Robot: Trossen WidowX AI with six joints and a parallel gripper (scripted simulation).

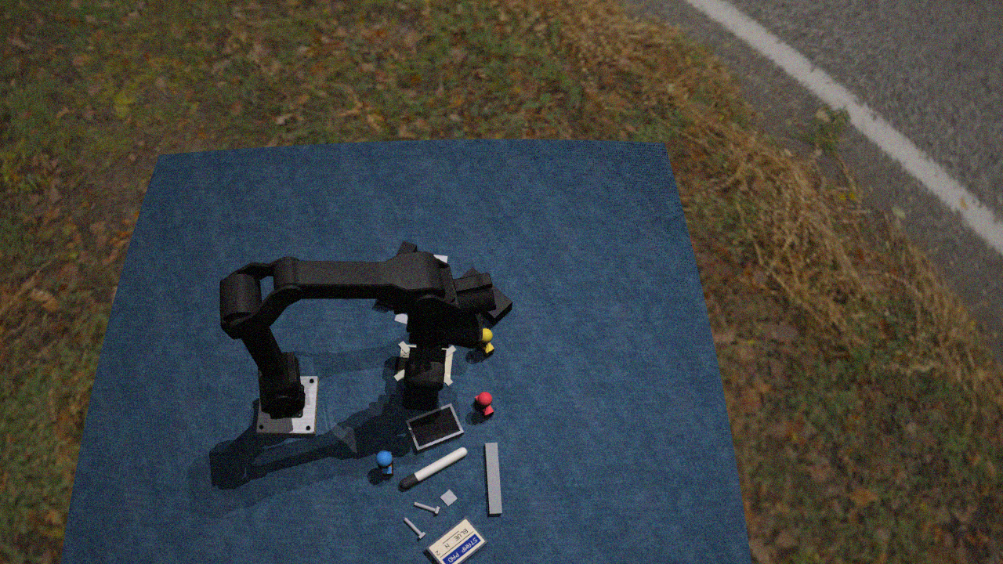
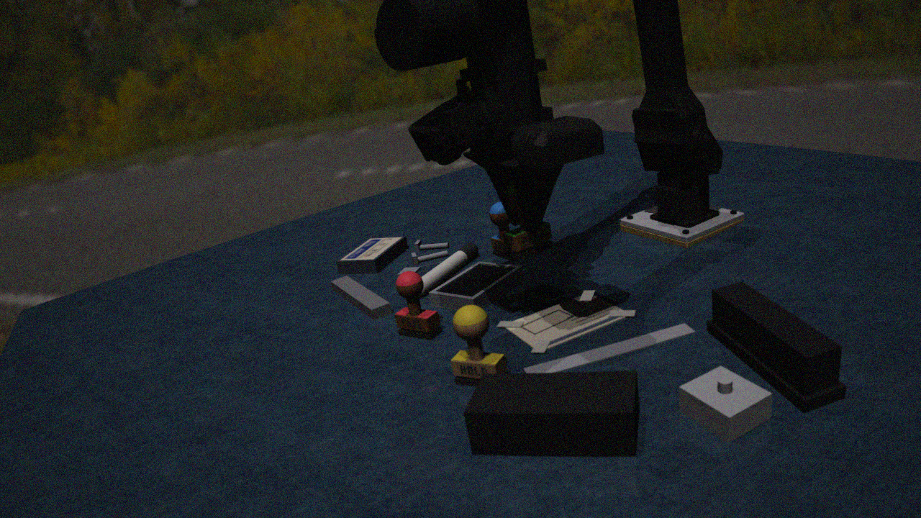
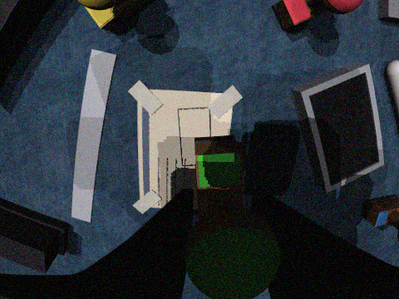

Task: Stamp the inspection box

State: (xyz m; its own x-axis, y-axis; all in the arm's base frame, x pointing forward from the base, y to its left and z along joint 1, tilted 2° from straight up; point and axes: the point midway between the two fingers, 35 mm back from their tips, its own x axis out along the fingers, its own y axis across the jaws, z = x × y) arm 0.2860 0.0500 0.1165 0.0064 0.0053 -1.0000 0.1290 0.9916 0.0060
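Note:
My gripper [image 2: 527, 222] [image 3: 222, 199] is shut on the green stamp [image 2: 519, 238] [image 3: 216, 158] and holds it in the air. In the wrist view the stamp overlaps the right side of the cream card [image 1: 448, 361] [image 2: 537, 328] [image 3: 164, 120], which is taped down, and hides part of the inspection box [image 3: 194, 108]. The visible part of the box shows no print. The stamp's inked face is hidden. The open ink pad [image 1: 435, 427] [image 2: 476, 280] [image 3: 345, 120] lies beside the card.
Yellow stamp [image 1: 487, 336] [image 2: 470, 324], red stamp [image 1: 484, 399] [image 2: 409, 285] and blue stamp [image 1: 384, 459] [image 2: 497, 212] stand around. A pale strip [image 2: 611, 350] [image 3: 93, 133], black blocks [image 2: 550, 412] [image 2: 776, 341] and a white block [image 2: 724, 402] lie beyond the card; a marker [image 1: 438, 466] lies by the pad.

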